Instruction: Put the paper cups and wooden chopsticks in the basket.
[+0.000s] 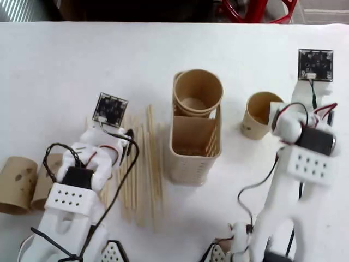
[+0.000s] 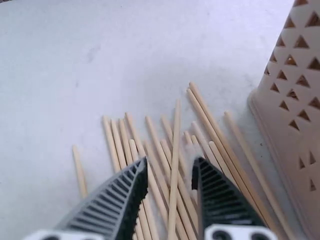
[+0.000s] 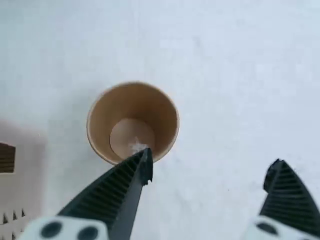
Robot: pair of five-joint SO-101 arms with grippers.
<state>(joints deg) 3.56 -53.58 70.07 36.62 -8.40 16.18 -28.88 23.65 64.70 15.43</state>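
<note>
A beige perforated basket (image 1: pixel 194 158) stands mid-table with stacked paper cups (image 1: pixel 197 91) in its far end. Wooden chopsticks (image 1: pixel 143 164) lie scattered on the table just left of it. My left gripper (image 2: pixel 170 167) hangs open low over the chopsticks (image 2: pixel 175 165), one stick running between its fingers. Right of the basket stands an upright paper cup (image 1: pixel 259 114). My right gripper (image 3: pixel 210 167) is wide open above the table beside that cup (image 3: pixel 132 122), one fingertip over its rim. Two more cups (image 1: pixel 22 183) lie on their sides at the far left.
The basket wall (image 2: pixel 295 100) stands close beside the chopstick pile. Red chair legs (image 1: pixel 256 11) show beyond the table's far edge. Open white tabletop lies behind both arms.
</note>
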